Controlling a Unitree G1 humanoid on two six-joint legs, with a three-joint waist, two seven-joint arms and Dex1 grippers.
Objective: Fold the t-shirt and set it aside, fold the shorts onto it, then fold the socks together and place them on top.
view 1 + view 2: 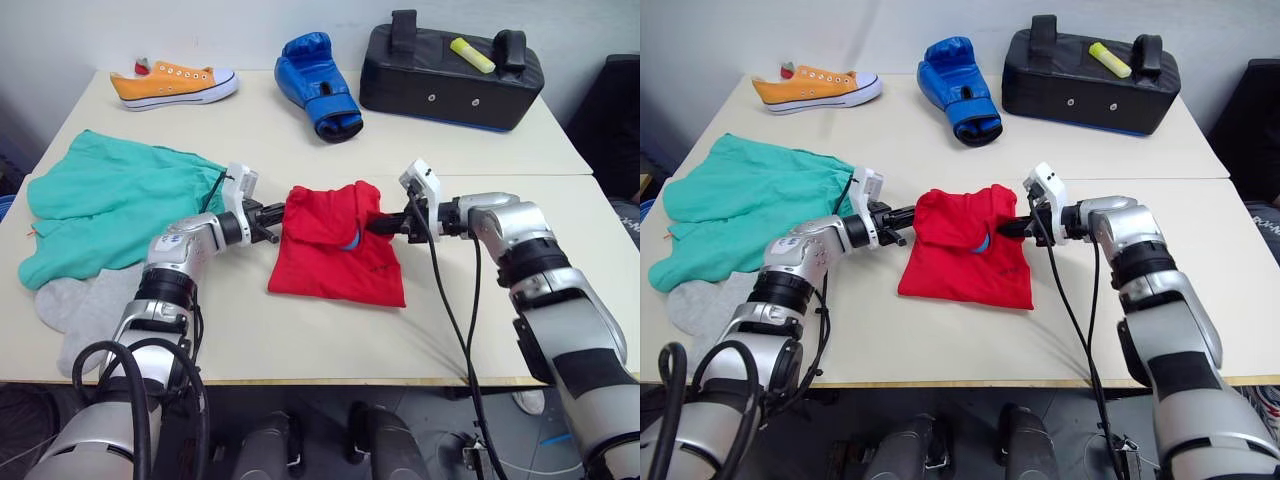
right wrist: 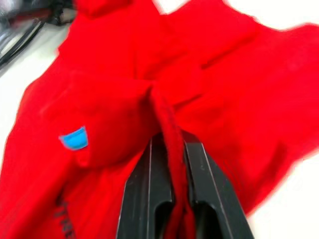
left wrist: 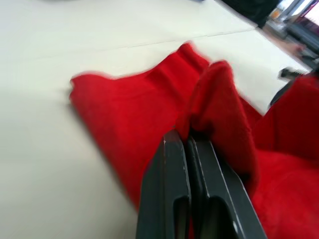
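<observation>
Left wrist view: I'm seeing left gripper [image 3: 185,142] pinching the t-shirt [image 1: 335,250] mid-desk [image 1: 300,340].

My bench [image 1: 330,340] is pale cream, made of two tops butted along a seam. Behind its far edge stands a plain white wall [image 1: 250,25]. Below its near edge the floor [image 1: 545,425] is dark grey. Light falls evenly, with soft shadows.

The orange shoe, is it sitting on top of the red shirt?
No, the shoe sits at the table's far left corner, well apart from the shirt in the middle.
</observation>
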